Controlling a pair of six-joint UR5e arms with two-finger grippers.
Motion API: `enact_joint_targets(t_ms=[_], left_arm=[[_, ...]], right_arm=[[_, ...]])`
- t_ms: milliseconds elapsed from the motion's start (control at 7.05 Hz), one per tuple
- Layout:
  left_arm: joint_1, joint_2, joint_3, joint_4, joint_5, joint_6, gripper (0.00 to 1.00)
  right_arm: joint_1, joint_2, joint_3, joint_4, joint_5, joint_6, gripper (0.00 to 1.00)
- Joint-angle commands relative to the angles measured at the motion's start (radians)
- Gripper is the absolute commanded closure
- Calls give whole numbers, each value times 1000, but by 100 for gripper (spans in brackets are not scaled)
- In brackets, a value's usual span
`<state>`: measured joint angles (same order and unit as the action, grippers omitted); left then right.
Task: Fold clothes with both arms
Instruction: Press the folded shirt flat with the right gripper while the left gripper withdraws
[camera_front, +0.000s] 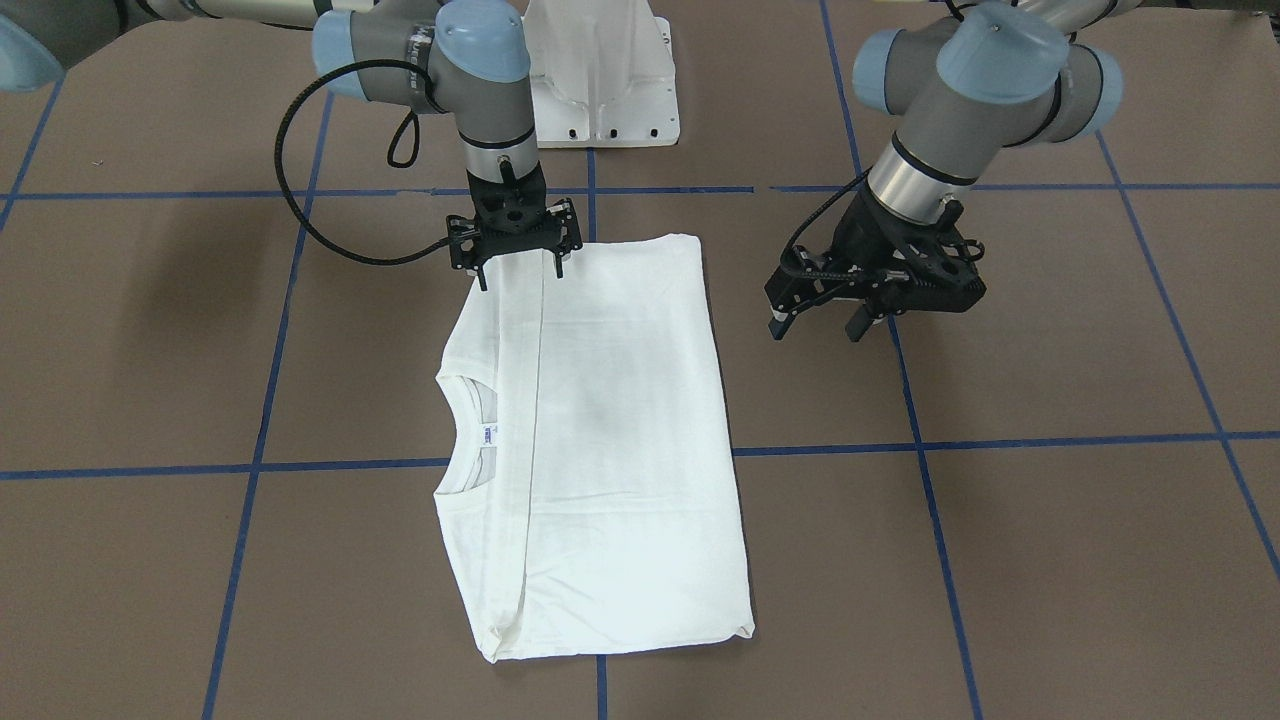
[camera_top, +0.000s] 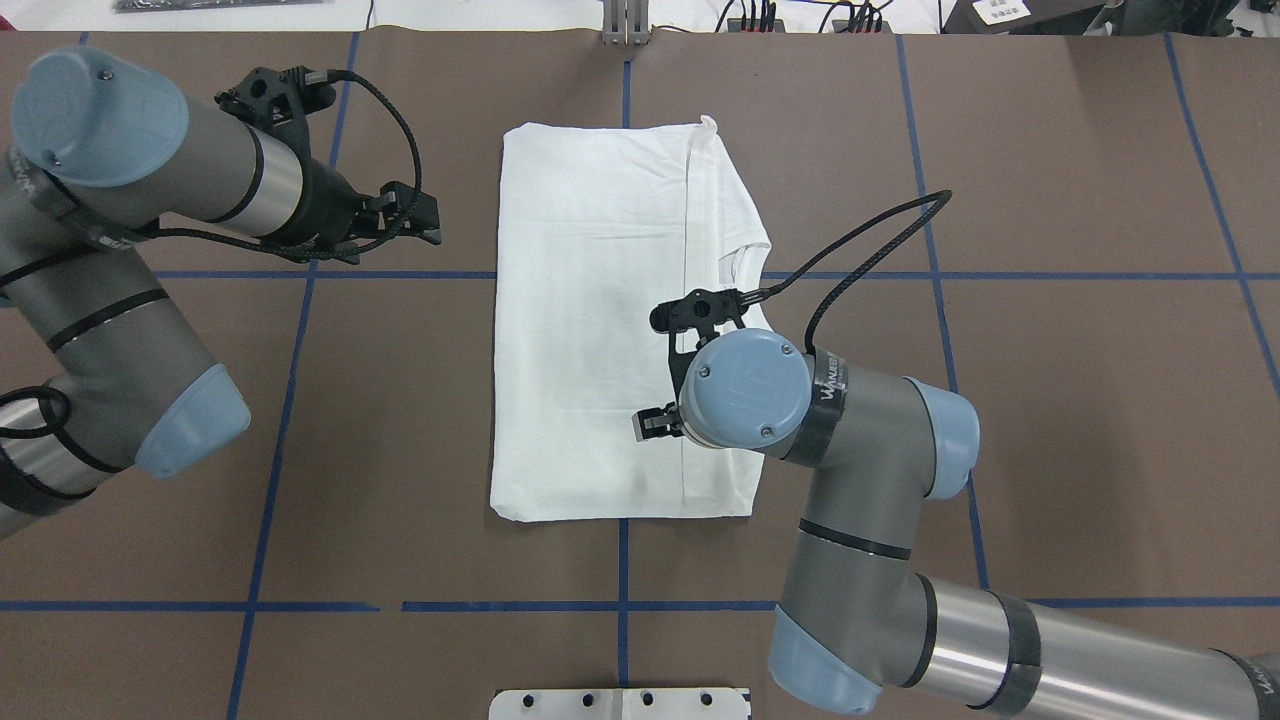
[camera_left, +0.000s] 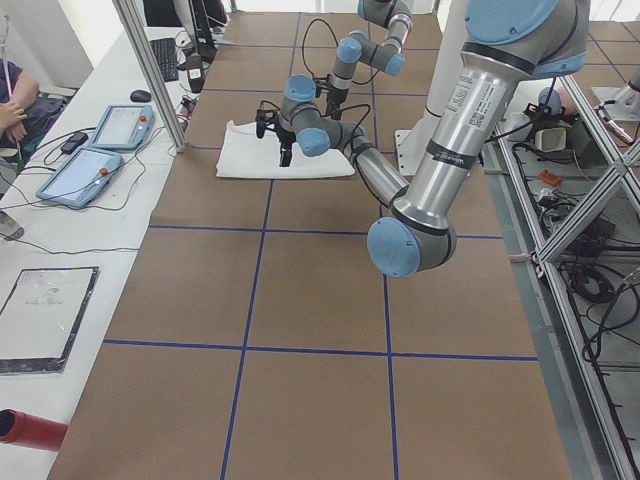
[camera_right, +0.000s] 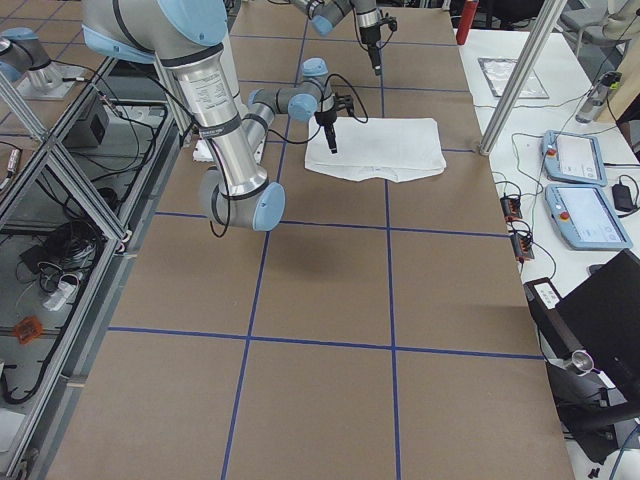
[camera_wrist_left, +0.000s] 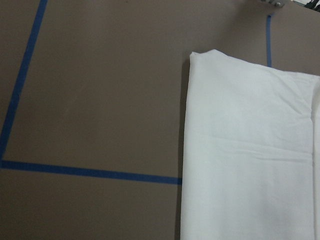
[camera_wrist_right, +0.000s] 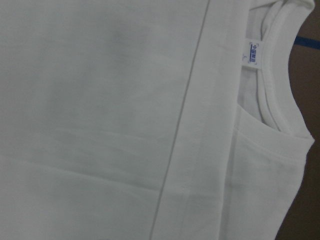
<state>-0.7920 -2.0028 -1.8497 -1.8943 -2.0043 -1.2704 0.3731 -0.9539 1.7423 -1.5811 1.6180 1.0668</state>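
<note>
At the folded white shirt's (camera_front: 620, 430) corner nearest the robot, the right claw (camera_front: 521, 275) hangs with fingers apart. The left claw (camera_front: 817, 328), likewise spread, hovers beside the shirt over the brown table (camera_front: 1050, 520), mid-surface.

T-shirt (camera_front: 620, 430), white: 1.
Arms: 2 (left arm (camera_top: 110, 330), right arm (camera_top: 860, 480)).
Grippers: 2 (left gripper (camera_front: 815, 333), right gripper (camera_front: 522, 278)).
Pedestal base (camera_front: 600, 80): 1.
Tablets (camera_left: 85, 172), distant view: seemingly 2.
</note>
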Motion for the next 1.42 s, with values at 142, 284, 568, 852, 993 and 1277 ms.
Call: enact_joint_targets(t_ms=[142,284,568,852,993,1277], left_arm=[[8,6,-8,17,-14,-15,0],[10,6,-5,15,-16,-17,0],[19,6,3,9,-16,-24,0],[20,4,7,4,-17,-33,0],[30,4,12,4,-16,-40,0],[31,3,12,3,-17,-40,0]], right_arm=[[-42,20,-56,-11,0,-44,0],[-51,24,-55,-61,2,-45,0],[-51,27,-44,-127,11,-45,0],[-52,21,-41,-143,25,-45,0],[-57,26,-41,-154,25,-45,0],[-62,21,-43,-157,26,-45,0]])
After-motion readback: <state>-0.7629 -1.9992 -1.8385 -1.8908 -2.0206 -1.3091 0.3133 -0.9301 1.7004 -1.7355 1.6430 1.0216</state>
